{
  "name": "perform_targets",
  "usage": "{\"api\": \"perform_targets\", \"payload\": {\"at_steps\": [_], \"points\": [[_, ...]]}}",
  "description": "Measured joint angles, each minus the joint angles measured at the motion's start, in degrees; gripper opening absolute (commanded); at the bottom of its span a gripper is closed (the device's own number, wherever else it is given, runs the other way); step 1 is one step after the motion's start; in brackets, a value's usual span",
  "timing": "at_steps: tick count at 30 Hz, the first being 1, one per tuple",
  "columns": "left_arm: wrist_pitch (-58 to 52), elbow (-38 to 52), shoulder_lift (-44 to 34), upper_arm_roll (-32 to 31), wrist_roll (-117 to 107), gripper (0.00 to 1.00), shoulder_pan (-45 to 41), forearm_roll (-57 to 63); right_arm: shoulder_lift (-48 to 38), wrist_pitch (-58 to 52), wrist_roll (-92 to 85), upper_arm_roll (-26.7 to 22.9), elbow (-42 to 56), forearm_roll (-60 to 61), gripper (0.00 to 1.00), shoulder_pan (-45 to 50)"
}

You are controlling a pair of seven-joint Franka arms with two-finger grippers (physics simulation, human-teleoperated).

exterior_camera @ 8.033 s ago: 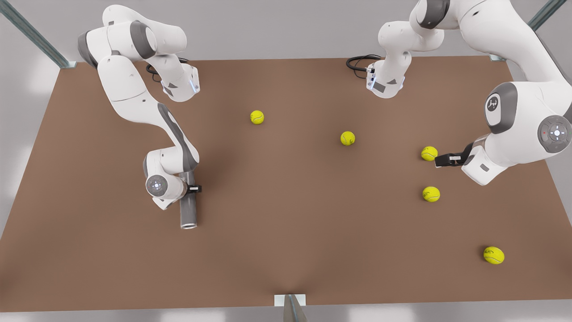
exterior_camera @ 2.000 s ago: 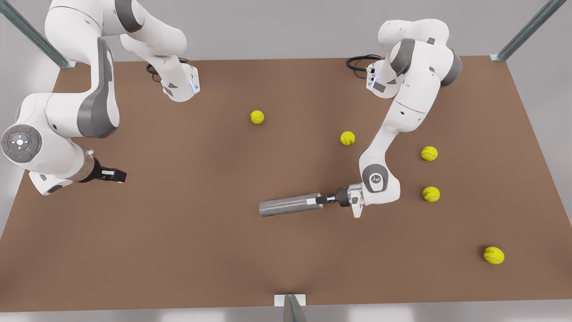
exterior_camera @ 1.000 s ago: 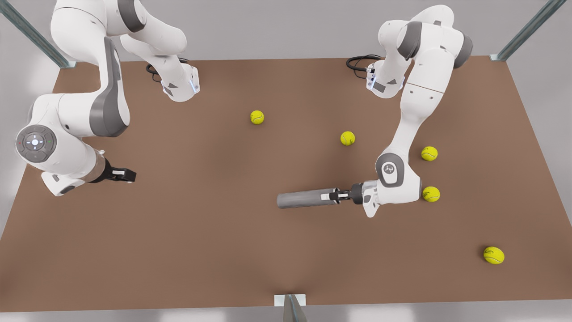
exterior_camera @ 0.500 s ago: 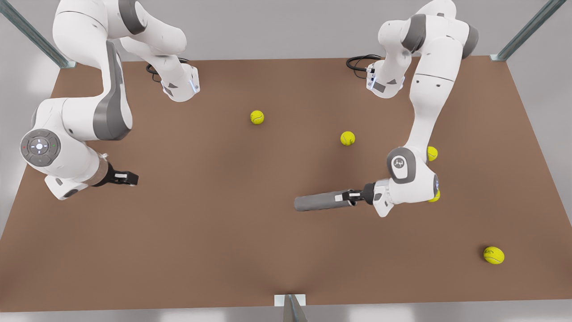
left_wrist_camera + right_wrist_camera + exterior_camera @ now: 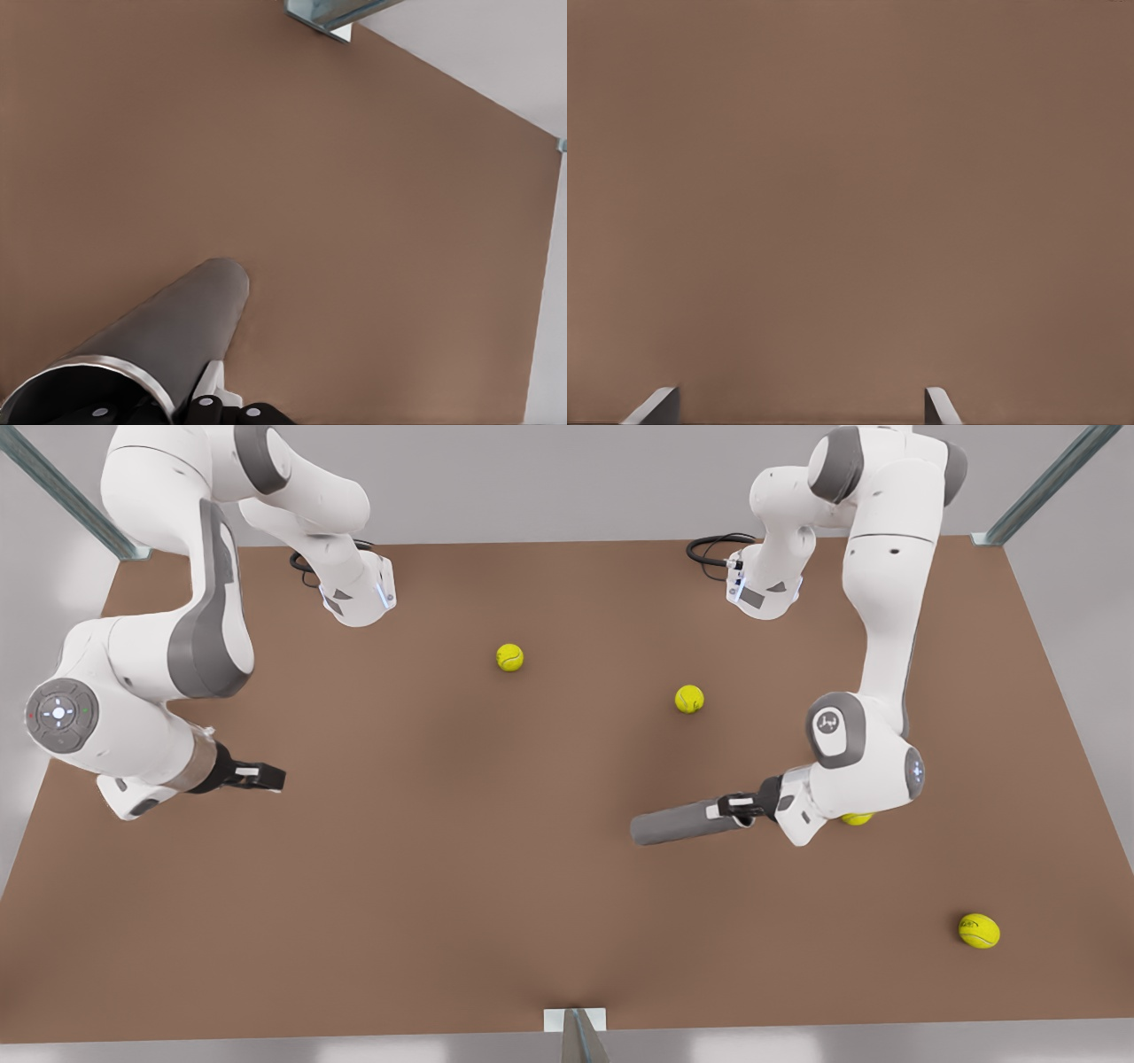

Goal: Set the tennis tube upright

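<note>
The left gripper (image 5: 741, 807) pinches the rim end of the tennis tube (image 5: 682, 824), which lies slanted, not upright, over the brown table (image 5: 496, 921), below the nearest yellow ball (image 5: 689, 699). Far from the tube, at the front view's left, the right gripper (image 5: 264, 778) waits with fingers spread.

It was a bare robot test cell: a plain brown flat worktop (image 5: 496, 921) framed by grey metal struts (image 5: 66, 491) against blank grey walls.
</note>
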Motion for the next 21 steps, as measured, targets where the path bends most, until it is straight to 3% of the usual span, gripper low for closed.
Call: {"api": "perform_targets", "payload": {"at_steps": [21], "points": [[-5.9,3.8,-1.4,2.2,-17.2,0.21,0.8,34.0,-0.3,0.2,-0.3,0.1,-2.1,-0.3,1.00,-0.1]]}}
